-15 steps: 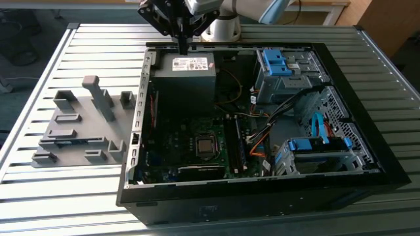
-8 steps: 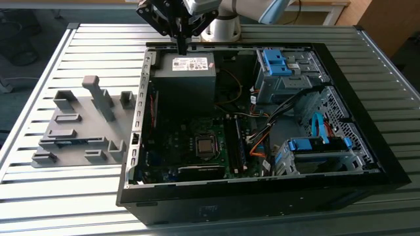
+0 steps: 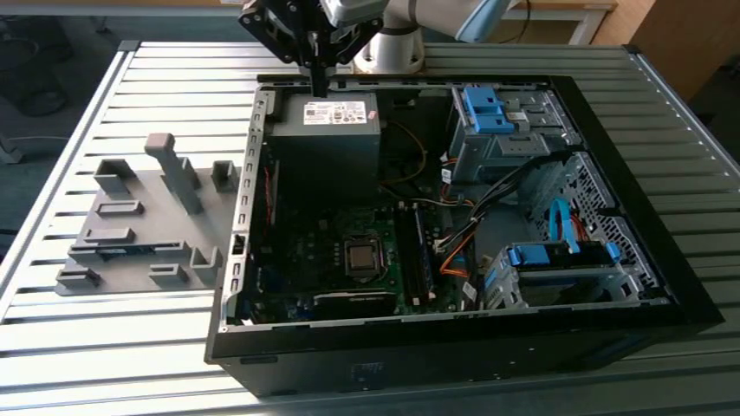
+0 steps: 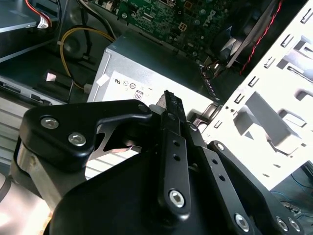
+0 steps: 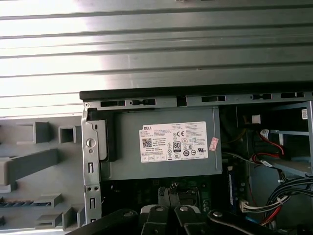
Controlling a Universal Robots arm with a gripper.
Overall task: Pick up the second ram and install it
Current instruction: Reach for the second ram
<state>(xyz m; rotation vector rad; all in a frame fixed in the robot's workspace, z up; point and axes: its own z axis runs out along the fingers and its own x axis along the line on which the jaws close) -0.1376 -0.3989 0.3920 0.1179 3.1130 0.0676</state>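
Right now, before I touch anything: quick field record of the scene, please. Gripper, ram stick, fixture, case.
gripper: shut, nothing seen between its fingers, over the power supply end of the case
ram stick: lying in a slot of the fixture, apart from the gripper
fixture: grey, on the table, at the exterior view's left of the case
case: open, motherboard exposed
task state: ram stick not yet picked up

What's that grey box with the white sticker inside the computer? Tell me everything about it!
The box is grey metal with a white printed sticker facing up. It lies flat in a far corner of the open case, tight against the case's side frame. The pincer hangs above its far edge.
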